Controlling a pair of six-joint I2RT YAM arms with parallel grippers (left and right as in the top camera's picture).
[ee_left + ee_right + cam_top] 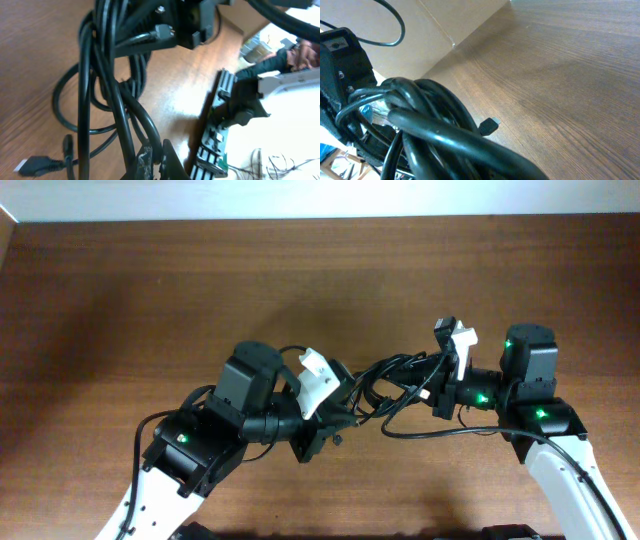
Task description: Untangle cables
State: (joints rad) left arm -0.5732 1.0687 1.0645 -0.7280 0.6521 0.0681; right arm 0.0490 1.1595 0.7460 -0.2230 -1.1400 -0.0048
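Between the two grippers, over the middle of the desk (150, 290), hang the cables (385, 388), one black knot of loops that seems to be held clear of the wood. The left gripper (335, 408) is pressed together on the knot's left end. The right gripper (442, 385) is pressed together on its right end, so the bundle is strung from one to the other.

The step in hand looks like pulling the knot apart. To do it well, I judge the arms should draw away from each other slowly and level, watching whether the loops slide free or cinch tighter. If they tighten, ease back, set the knot on the desk and re-grip a single strand near a free end. One pinch should anchor while the other draws its strand out through the loops. Plug ends are the likely snags, so lead them out end first.

Counted: two arms, two grippers, one tangle. How many cables are in it cannot be told, since the strands overlap. One plug (30, 165) dangles low in the left wrist view, and one plug (490, 126) shows beside the bundle in the right wrist view. Whether they are the same plug is unclear.
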